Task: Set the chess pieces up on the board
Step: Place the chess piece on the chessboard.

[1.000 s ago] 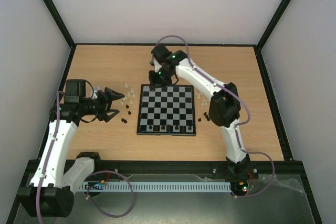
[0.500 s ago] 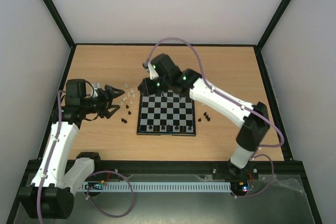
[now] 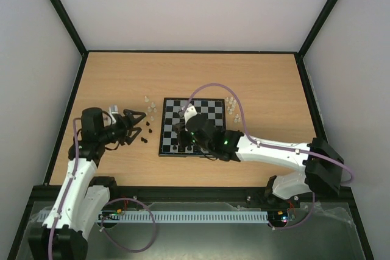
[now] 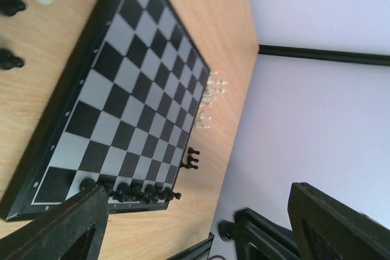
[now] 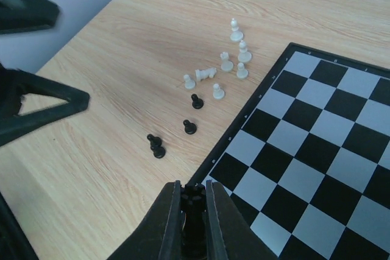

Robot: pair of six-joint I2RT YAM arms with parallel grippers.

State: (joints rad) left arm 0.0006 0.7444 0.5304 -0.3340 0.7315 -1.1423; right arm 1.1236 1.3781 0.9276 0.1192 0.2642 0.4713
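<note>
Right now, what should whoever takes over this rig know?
Left tool: open, empty, left of the black-and-grey square chessboard.
Right tool: shut on a small black chess piece, above the board's near-left part.
Done: a row of black pieces stands along the near edge.
Left: translucent whitish pieces and other black pieces sit loose on the wooden table, both sides.

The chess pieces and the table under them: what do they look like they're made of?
The whitish pieces look like plastic, milky and seemingly translucent, with a slight gloss. The black pieces look like moulded plastic too, smooth with small highlights. The table looks like wood or a wood-look laminate: pale grain lines and a matt finish. The pictures leave open which of the two.
</note>
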